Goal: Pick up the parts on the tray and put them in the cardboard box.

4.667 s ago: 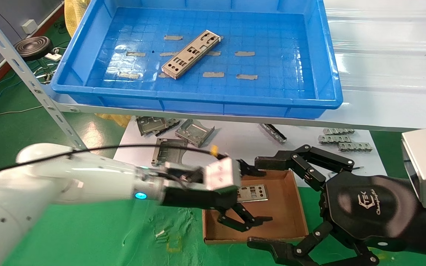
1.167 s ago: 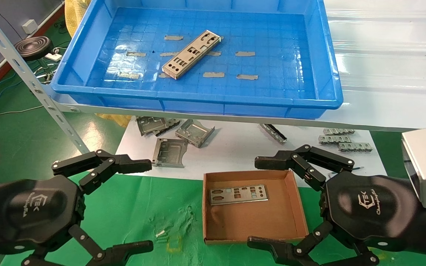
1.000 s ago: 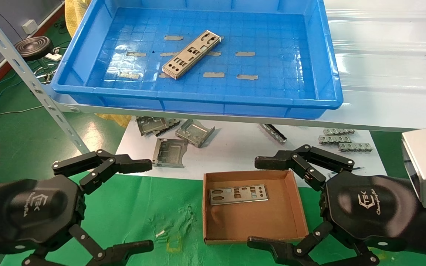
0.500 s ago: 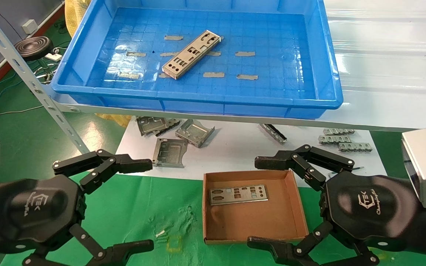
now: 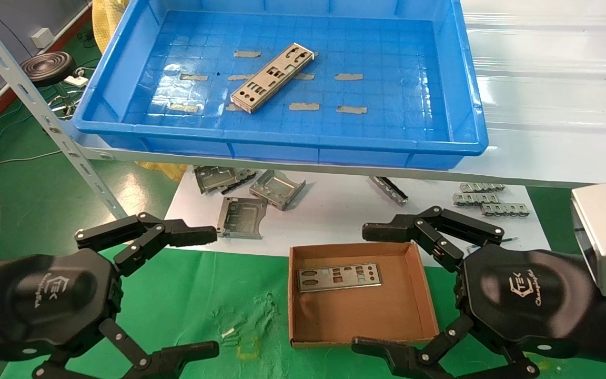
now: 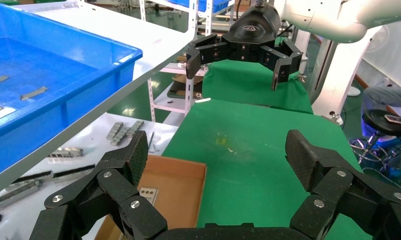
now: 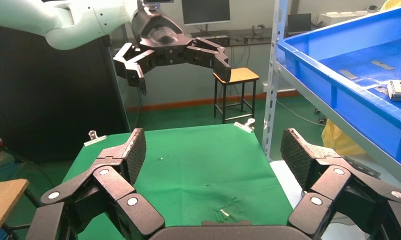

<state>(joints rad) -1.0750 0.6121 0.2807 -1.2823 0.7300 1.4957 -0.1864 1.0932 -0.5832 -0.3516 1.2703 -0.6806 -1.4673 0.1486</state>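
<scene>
One long silver-grey punched plate (image 5: 272,77) lies slantwise in the blue tray (image 5: 468,84) on the shelf. A second plate (image 5: 339,277) lies flat in the brown cardboard box (image 5: 418,295) on the green mat; the box also shows in the left wrist view (image 6: 178,187). My left gripper (image 5: 202,292) is open and empty at the near left, left of the box. My right gripper (image 5: 374,287) is open and empty at the near right, its fingers over the box's right side. Each wrist view shows its own gripper open, left (image 6: 218,155) and right (image 7: 213,150).
Squarish folded grey brackets (image 5: 274,188) and small toothed grey strips (image 5: 484,199) lie on the white sheet under the shelf. A slanted perforated shelf post (image 5: 45,118) stands at the left. A green mat (image 5: 198,295) covers the near table.
The left arm has drawn back from the box to the near left, leaving the plate lying in the box. In the last second nothing has moved.
</scene>
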